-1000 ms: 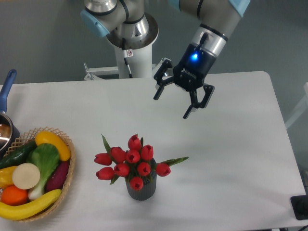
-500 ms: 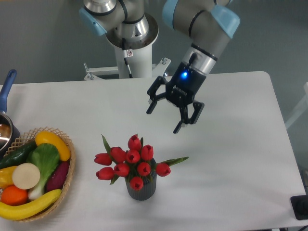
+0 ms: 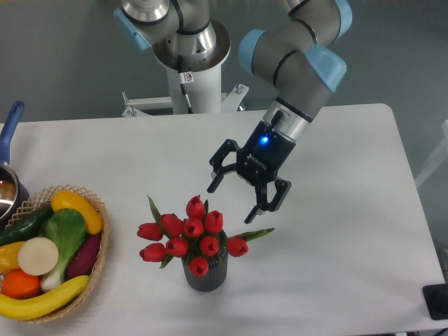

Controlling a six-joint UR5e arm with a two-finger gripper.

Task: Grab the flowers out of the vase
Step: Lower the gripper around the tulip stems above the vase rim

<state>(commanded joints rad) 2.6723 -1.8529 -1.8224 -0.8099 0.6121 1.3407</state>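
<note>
Your arm's hand (image 3: 230,204) hangs open over the white bench (image 3: 336,210), its two dark fingers (image 3: 212,183) spread wide and holding nothing. It sits just above and to the right of the flowers (image 3: 189,234), apart from them, with one fingertip close over the topmost bud and the other close over the leaf that juts out to the flowers' right. A blue light glows on the hand's body, behind the fingers.

The flowers stand upright in the vase (image 3: 206,274), red buds bunched over its mouth, one pointed leaf rising at the upper left of the bunch and another reaching out to the right. The vase, dark grey and ribbed, rests on the bench directly below the bunch, near the bench's front edge.

Well to the left of the flowers you see a wicker basket (image 3: 100,259) at the bench's left edge, holding a banana, an orange (image 3: 19,283), a green leafy vegetable (image 3: 65,231), a cucumber (image 3: 26,224) and a purple piece you cannot identify for certain. Above the basket, further left of the flowers, a pot (image 3: 8,189) with a blue handle is cut off by the frame. Behind the flowers, at the far side of the bench, the arm's base column (image 3: 196,84) rises.
</note>
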